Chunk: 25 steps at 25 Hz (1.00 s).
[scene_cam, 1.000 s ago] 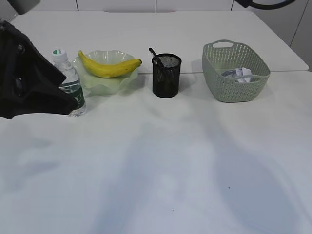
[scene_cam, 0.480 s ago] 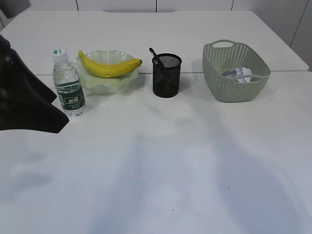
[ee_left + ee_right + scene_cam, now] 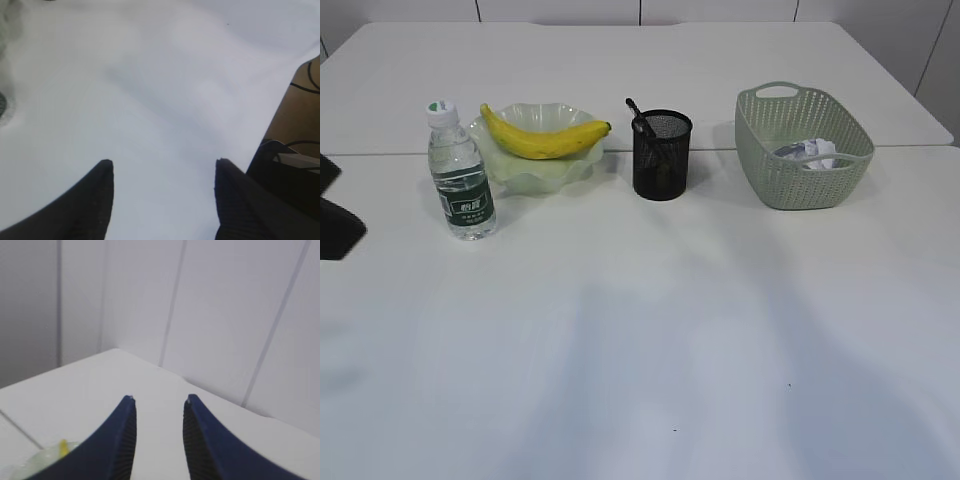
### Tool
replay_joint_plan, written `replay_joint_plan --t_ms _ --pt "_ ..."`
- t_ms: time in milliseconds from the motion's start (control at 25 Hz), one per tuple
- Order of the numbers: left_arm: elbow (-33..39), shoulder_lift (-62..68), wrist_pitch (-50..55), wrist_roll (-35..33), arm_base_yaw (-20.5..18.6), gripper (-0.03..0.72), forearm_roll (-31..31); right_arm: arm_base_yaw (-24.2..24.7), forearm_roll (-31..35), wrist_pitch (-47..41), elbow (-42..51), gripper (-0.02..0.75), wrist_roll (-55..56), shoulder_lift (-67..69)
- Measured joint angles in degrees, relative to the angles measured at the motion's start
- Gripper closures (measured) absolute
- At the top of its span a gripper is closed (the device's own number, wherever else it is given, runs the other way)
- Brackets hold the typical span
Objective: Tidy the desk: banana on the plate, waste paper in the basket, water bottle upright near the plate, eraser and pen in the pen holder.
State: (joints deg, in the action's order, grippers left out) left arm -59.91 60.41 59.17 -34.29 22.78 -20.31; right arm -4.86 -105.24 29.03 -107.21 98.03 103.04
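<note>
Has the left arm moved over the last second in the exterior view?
Yes. It has pulled back leftward, away from the water bottle, which it partly covered before. Now only a dark edge of the left arm shows at the left border, clear of the bottle.

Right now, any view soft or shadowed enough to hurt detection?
Exterior view: sharp; broad soft shadows lie across the near part of the white table, and the clear plastic water bottle and black mesh pen holder read crisply. Left wrist view: hazy and soft, the open left tool dark, without detail. Right wrist view: evenly lit, the open right tool slightly blurred.
</note>
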Motion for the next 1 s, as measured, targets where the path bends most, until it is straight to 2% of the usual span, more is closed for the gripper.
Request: replay_joint_plan --t_ms 280,520,680,800,1000 --pt "0.0 -10.2 -0.2 5.8 0.0 0.234 9.3 0.0 0.0 -21.5 20.7 0.498 -9.8 -13.8" --pt "0.0 -13.2 -0.4 15.4 0.0 0.234 16.8 0.0 0.2 -34.2 38.2 0.498 -13.6 -23.7" --pt "0.0 -13.4 -0.4 18.5 0.0 0.234 18.3 0.0 2.6 -40.6 46.2 0.498 -15.0 -29.5" --pt "0.0 -13.4 -0.2 20.4 0.0 0.234 18.6 0.0 15.2 -46.8 49.6 0.498 -25.2 -33.4" --pt "0.0 -13.4 1.7 22.2 0.0 0.234 19.9 0.0 53.6 -65.8 50.0 0.498 -64.0 -36.1"
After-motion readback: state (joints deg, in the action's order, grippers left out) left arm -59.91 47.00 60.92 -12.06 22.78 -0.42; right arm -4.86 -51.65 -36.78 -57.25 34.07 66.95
